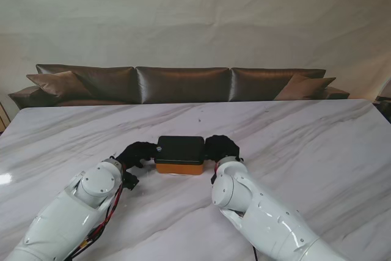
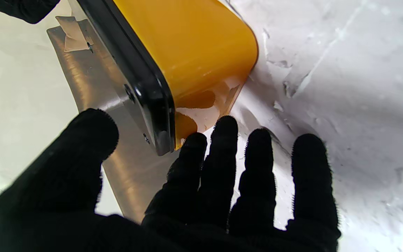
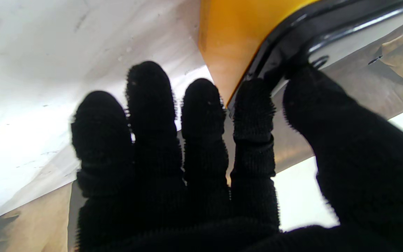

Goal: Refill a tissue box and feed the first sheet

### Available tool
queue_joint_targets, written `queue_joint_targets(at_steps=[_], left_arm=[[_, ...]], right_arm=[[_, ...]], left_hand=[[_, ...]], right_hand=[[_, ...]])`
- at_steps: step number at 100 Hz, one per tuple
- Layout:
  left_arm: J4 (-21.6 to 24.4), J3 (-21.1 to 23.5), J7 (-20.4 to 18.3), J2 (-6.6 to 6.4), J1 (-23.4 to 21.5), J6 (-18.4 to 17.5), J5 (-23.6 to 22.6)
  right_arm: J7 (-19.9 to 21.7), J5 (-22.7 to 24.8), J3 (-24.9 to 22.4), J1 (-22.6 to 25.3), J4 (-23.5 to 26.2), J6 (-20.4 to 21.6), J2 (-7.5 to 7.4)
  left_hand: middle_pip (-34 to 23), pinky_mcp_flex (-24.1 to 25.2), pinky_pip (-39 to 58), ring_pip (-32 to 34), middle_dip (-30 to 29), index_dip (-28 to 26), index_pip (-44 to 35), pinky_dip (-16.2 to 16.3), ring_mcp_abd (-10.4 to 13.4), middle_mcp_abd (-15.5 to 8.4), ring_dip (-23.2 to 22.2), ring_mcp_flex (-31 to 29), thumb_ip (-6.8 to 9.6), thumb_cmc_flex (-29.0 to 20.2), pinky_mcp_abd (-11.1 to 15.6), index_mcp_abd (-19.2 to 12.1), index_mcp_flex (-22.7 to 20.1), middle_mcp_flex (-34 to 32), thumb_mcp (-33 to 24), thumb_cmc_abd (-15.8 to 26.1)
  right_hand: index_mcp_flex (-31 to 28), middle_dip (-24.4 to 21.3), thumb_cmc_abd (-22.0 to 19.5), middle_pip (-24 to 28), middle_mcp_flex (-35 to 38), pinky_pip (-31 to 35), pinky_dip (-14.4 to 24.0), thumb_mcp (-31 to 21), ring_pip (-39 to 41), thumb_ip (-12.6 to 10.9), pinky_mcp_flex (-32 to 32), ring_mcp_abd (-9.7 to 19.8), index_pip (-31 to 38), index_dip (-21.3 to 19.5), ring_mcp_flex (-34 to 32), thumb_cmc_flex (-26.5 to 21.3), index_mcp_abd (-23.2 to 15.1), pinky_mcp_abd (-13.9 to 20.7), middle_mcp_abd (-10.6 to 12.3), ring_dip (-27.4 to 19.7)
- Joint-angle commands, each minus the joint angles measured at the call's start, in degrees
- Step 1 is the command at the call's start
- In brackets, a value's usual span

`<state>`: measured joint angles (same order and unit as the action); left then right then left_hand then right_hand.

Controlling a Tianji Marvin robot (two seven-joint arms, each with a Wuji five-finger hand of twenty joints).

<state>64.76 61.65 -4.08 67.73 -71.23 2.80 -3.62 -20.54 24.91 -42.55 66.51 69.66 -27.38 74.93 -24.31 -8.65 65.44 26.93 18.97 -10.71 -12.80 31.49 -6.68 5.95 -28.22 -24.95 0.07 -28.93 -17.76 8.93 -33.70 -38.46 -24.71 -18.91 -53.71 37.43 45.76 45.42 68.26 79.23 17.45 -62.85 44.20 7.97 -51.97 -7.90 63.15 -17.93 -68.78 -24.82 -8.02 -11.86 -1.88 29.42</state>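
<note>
Flanking 1 box at mid-table, 2 black-gloved hands sit at its short ends, the left hand on the robot's left and the right hand on the right. Box: orange body, black lid seated flat and closed, resting on the marble top near the robot, centred between the arms. Left hand, wrist view: 4 fingers spread apart, thumb set wide, tips just beside the box corner; contact cannot be told, nothing held. Right hand, wrist view: 4 fingers apart, index and thumb touching the black lid rim at the corner, the grip looking like a light pinch rather than a firm clamp, though the blur leaves that uncertain. Progress, judged: early stage. Lid not yet off, 0 tissues visible, no refill pack in any view, no sheet fed through the top. Remaining: open the box, load the stack, close, draw 1 sheet through the slot. Markings: 1 small round mark on the lid's left edge, too small to read; no brand, label or writing legible on box or gloves. Sofa beyond the far edge, unmarked.
</note>
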Motion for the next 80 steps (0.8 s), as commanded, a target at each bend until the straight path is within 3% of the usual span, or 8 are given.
queue_joint_targets(at_steps=[1, 21, 32, 43, 64, 71, 75, 80], left_arm=[[-0.7, -1.1, -1.6, 0.55, -0.6, 0.6, 0.3], [-2.9, -2.6, -2.0, 0.85, 1.0, 0.5, 0.6], [-3.0, -3.1, -2.1, 0.71, 1.4, 0.8, -0.5], [-3.1, -3.6, -2.0, 0.59, 1.8, 1.4, -1.7], [-1.4, -2.7, -2.4, 0.04, 1.3, 2.4, -2.9], [-0.3, -2.0, -3.1, -0.41, 1.0, 3.0, -3.8], [0.4, -1.6, -3.6, -0.66, 0.7, 3.5, -4.1], [1.2, -1.0, -4.6, -0.98, 0.5, 4.0, -4.1]], right_arm=[[1.0, 0.3, 0.5, 0.5, -0.8, 0.2, 0.23], [1.5, 1.1, 1.3, 0.3, -1.4, 0.5, 0.04], [1.7, 1.4, 1.5, 0.3, -1.5, 0.5, -0.06], [2.0, 1.5, 1.4, 0.6, -1.0, 0.4, -0.27], [3.8, 2.6, -0.3, 1.5, 2.2, 0.2, -1.59], [4.4, 3.3, -1.1, 1.9, 3.4, -0.3, -2.11], [4.9, 3.9, -1.4, 2.0, 4.0, -0.6, -2.47], [5.8, 4.6, -1.9, 2.1, 4.8, -0.9, -2.97]], left_hand=[[-3.0, -1.0, -1.6, 4.8, 1.4, -4.3, -8.8, 1.4, -6.7, -2.2, -1.9, -6.0, 2.27, 1.3, 2.0, -5.2, -4.0, -3.4, -2.1, 1.4], [-11.7, -4.2, 3.4, 9.6, 5.9, -13.3, -24.2, 3.9, -6.0, -4.9, -4.6, -9.2, 3.35, -0.4, 3.0, -9.0, -2.1, -6.7, -9.4, -1.2], [-18.2, -5.8, 5.9, 12.7, 11.1, -20.5, -34.5, 5.1, -5.2, -7.4, -6.8, -10.7, 0.28, -4.5, 3.8, -13.1, 1.1, -7.4, -13.1, -7.7], [-20.6, -7.1, 7.7, 15.7, 19.3, -24.6, -41.9, 5.8, -4.3, -9.3, -9.6, -11.8, -0.53, -7.7, 4.5, -16.0, 3.6, -9.4, -15.5, -11.5], [-20.7, -6.1, 7.2, 14.4, 15.6, -25.0, -36.7, 5.7, -4.7, -8.4, -9.8, -10.4, -1.10, 0.4, 4.4, -12.4, 2.9, -6.5, -9.5, -5.7], [-20.2, -5.8, 6.9, 13.9, 15.3, -25.3, -35.5, 5.6, -4.9, -8.3, -9.7, -10.0, -2.33, 2.2, 4.4, -11.9, 3.1, -6.0, -4.9, -5.5], [-20.0, -5.6, 6.5, 13.5, 15.3, -25.5, -34.9, 5.4, -5.0, -8.0, -9.6, -9.6, -2.79, 2.3, 4.4, -11.7, 3.0, -5.8, -1.1, -4.6], [-19.4, -5.1, 6.1, 13.0, 15.1, -25.6, -34.1, 5.3, -5.2, -7.6, -9.5, -9.0, -2.78, 2.4, 4.4, -11.2, 3.3, -5.2, 2.6, -4.0]], right_hand=[[-1.5, 1.4, 4.3, 1.6, 2.2, 3.1, 1.1, -1.6, 2.5, 0.2, -0.7, 0.3, 0.4, -0.1, -2.7, -3.5, -8.1, 2.7, 2.1, 0.8], [-2.0, 2.2, 5.7, 2.0, 2.6, 3.7, 1.4, -2.4, 3.2, -0.1, -1.1, 0.7, 0.8, -0.7, -3.0, -4.2, -8.8, 3.1, 2.3, 1.2], [-2.1, 2.5, 6.1, 2.0, 2.7, 3.8, 1.5, -2.7, 3.3, -0.2, -1.3, 0.7, 0.9, -0.9, -3.2, -4.1, -9.1, 3.3, 2.4, 1.3], [-2.0, 2.6, 5.9, 2.0, 2.8, 3.9, 1.6, -2.7, 3.4, -0.2, -1.4, 0.8, 0.8, -0.9, -3.2, -3.8, -9.1, 3.3, 2.5, 1.3], [-1.2, 2.1, 2.3, 1.4, 1.5, 3.6, 1.7, 2.2, 3.1, 1.5, -0.7, -0.2, -1.5, -2.0, -2.4, 5.4, -6.4, 2.9, 1.7, 1.3], [-2.4, 2.1, -2.8, 1.4, 1.2, 3.9, 1.8, 6.0, 3.3, -0.5, -0.3, -0.9, -4.8, -4.4, -2.0, 8.7, -4.2, 2.3, 1.3, 1.5], [-3.3, 2.3, -8.0, 1.7, 1.1, 4.2, 1.8, 10.5, 3.5, -4.1, -0.3, -1.0, -7.4, -7.0, -2.0, 10.4, -3.0, 2.3, 1.2, 1.5], [-4.3, 2.8, -13.3, 2.1, 0.8, 4.5, 1.7, 17.0, 4.0, -11.7, -0.2, -1.0, -11.8, -14.9, -1.9, 14.1, -1.7, 2.2, 1.3, 1.6]])
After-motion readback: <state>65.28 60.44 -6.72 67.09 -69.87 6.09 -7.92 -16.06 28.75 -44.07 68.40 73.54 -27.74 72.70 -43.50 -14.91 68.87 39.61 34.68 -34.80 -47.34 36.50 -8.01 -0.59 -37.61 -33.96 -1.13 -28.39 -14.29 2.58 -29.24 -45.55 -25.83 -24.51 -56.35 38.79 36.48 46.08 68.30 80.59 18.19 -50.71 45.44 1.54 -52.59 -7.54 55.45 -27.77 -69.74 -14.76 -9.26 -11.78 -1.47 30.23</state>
